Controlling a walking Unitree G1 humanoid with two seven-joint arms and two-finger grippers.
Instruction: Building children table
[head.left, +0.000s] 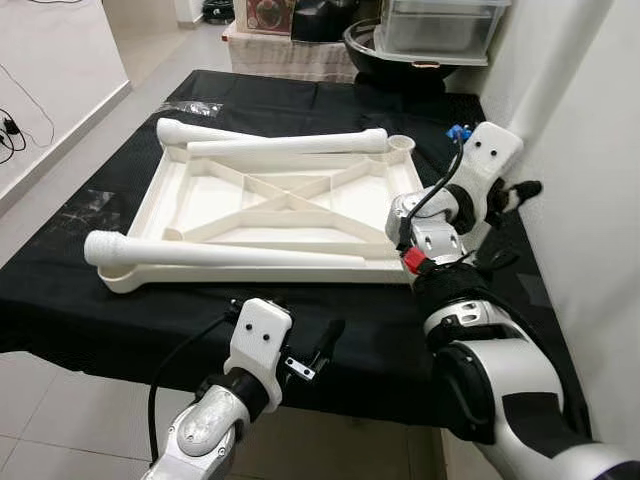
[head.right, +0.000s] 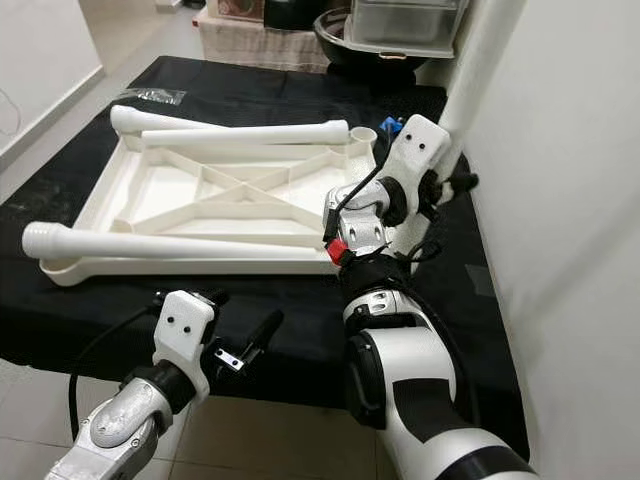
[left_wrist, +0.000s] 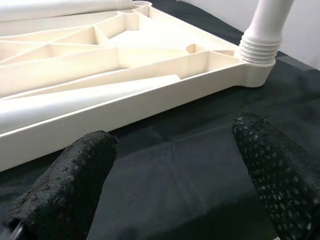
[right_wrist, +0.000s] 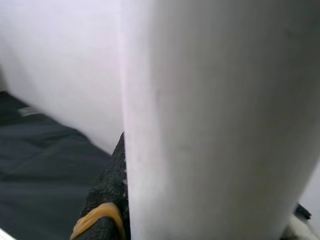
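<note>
An upside-down cream tabletop (head.left: 270, 205) lies on a black cloth (head.left: 120, 310), its ribbed underside facing up. Everything below is placed from this tabletop.

Three loose white legs rest across it. One long leg (head.left: 210, 252) lies along its near edge, the knobbed end sticking out past the near left corner. A second leg (head.left: 290, 144) lies along the far edge, and a third (head.left: 195, 130) lies just behind that one, its rounded end poking past the far left corner. At the far right corner an open round socket (head.left: 401, 144) shows.

At the near right corner a fourth leg (head.right: 485, 50) stands upright in its socket — the left wrist view shows its threaded base (left_wrist: 258, 47) seated in the corner of the frame. The right gripper (head.right: 440, 195) is at this corner, wrist bent toward the standing leg; its wrist view shows a black finger (right_wrist: 107, 200) pressed against the white shaft, so it is clamped on the leg.

The left gripper (head.left: 325, 345) hovers over the black cloth just in front of the near edge, apart from the tabletop, its two fingers (left_wrist: 65, 185) spread wide with nothing between them.

Beyond the far side, past the cloth, sit a clear plastic bin (head.left: 440, 25) and a dark bowl (head.left: 375, 55). The small blue object (head.left: 459, 132) is a connector on the right gripper.
</note>
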